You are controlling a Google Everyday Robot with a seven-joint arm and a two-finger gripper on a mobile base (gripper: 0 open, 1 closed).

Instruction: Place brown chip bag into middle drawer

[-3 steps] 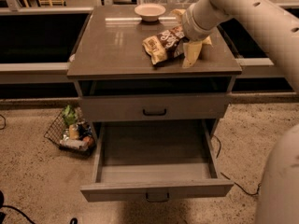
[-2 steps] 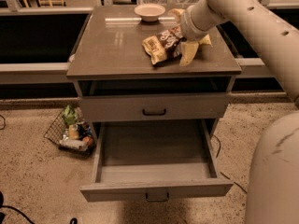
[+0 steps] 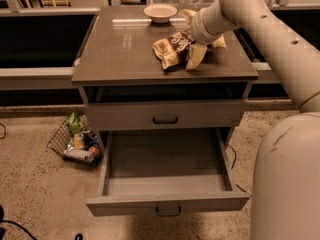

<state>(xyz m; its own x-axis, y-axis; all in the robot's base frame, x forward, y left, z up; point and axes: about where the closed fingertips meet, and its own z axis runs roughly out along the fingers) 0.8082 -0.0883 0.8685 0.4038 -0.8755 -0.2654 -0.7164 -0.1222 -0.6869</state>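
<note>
The brown chip bag [image 3: 171, 46] lies on the cabinet top [image 3: 120, 54], right of centre. It has a dark brown middle with white lettering and tan ends. My gripper [image 3: 206, 49] is low over the bag's right half, coming in from the upper right. Its pale fingers [image 3: 196, 57] are spread apart, the near one at the bag's front edge. The middle drawer [image 3: 167, 203] is pulled out below and is empty inside. Its dark bar handle shows on the front panel.
A pale round bowl [image 3: 160, 12] sits at the back of the cabinet top. The drawer above the open one [image 3: 165, 116] is shut. A wire basket of items [image 3: 75, 141] stands on the floor at the left. My arm's body [image 3: 287, 179] fills the lower right.
My gripper has shifted a little to the left, closer to the bag's middle. The bag and the drawer have not moved.
</note>
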